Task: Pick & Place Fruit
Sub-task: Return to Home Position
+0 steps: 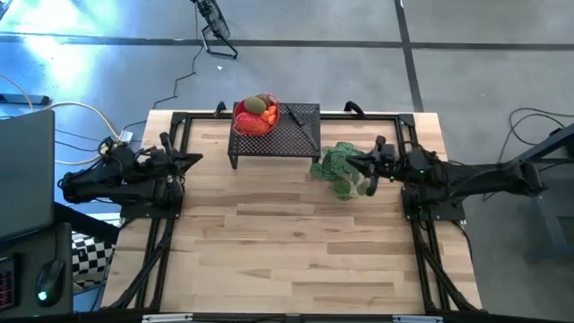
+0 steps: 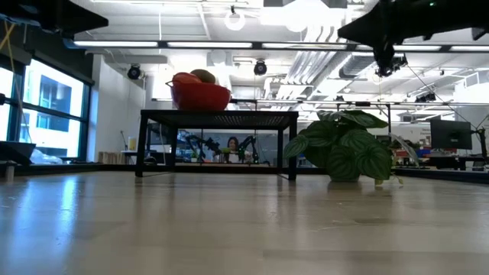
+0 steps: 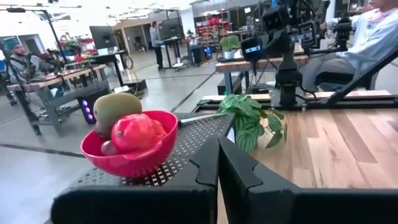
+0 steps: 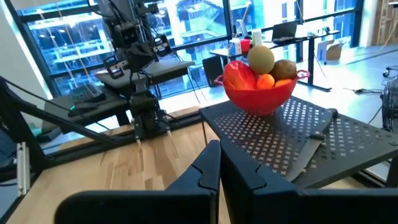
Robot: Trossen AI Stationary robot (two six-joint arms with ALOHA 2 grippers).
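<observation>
The fruit [image 1: 256,114] sits piled in a red bowl [image 4: 259,93] on the left part of a black perforated stand [image 1: 296,133] at the table's far side. In the left wrist view a brown-green oval piece [image 3: 116,109], a red oblong piece [image 3: 135,132] and a dark-red round one [image 3: 110,148] show in the bowl. My left gripper [image 3: 218,163] is shut and waits at the table's left edge. My right gripper [image 4: 220,167] is shut, raised above the table near the right edge, beside the leafy plant [image 1: 341,169].
A black-handled knife [image 1: 302,125] lies on the stand to the right of the bowl. The green leafy plant [image 2: 345,149] stands on the table just right of the stand. Bare wooden table [image 1: 287,242] spreads toward the near edge. People sit at desks beyond the table.
</observation>
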